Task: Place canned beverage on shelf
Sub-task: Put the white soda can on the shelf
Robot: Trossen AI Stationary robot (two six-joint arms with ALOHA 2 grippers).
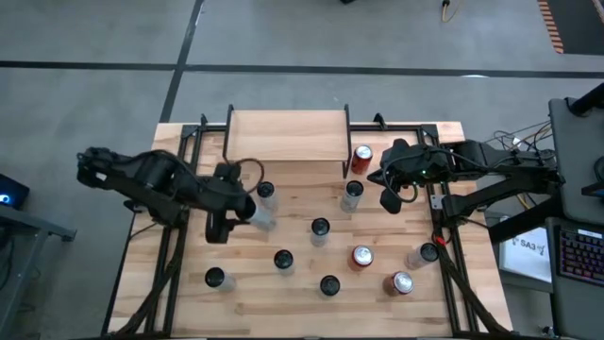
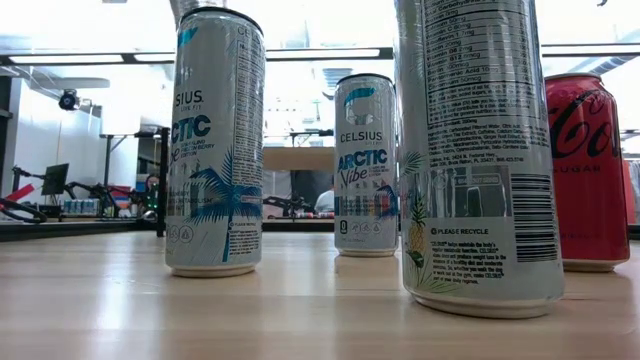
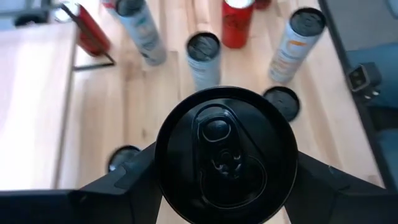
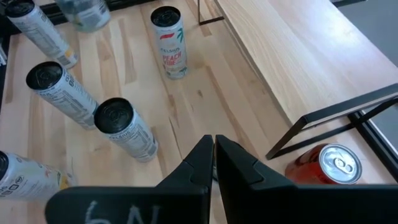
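My left gripper (image 1: 257, 206) is shut on a slim silver can with a black top (image 3: 225, 154), left of the table's middle and in front of the shelf's near left corner. The shelf (image 1: 286, 137), a light wooden board on thin black legs, stands at the far middle of the table, and it also shows in the right wrist view (image 4: 311, 56). My right gripper (image 4: 214, 152) is shut and empty, hovering near the shelf's right end (image 1: 387, 196). A red can (image 1: 361, 159) stands on the table beside the shelf's right legs. My left gripper pinches the can between its two fingers (image 3: 118, 186), which sit on opposite sides just below the top rim (image 3: 163, 163). The fingers come from above, and the can's top faces the wrist camera. The can's bottom is off the table.
Several more cans stand on the plank table: silver ones (image 1: 321, 229) (image 1: 283, 260) (image 1: 328, 283) (image 1: 215, 277) (image 1: 352, 194) and red ones (image 1: 361, 255) (image 1: 401, 283). Black frame rails (image 1: 444, 236) run along both sides of the table. The shelf's top is bare.
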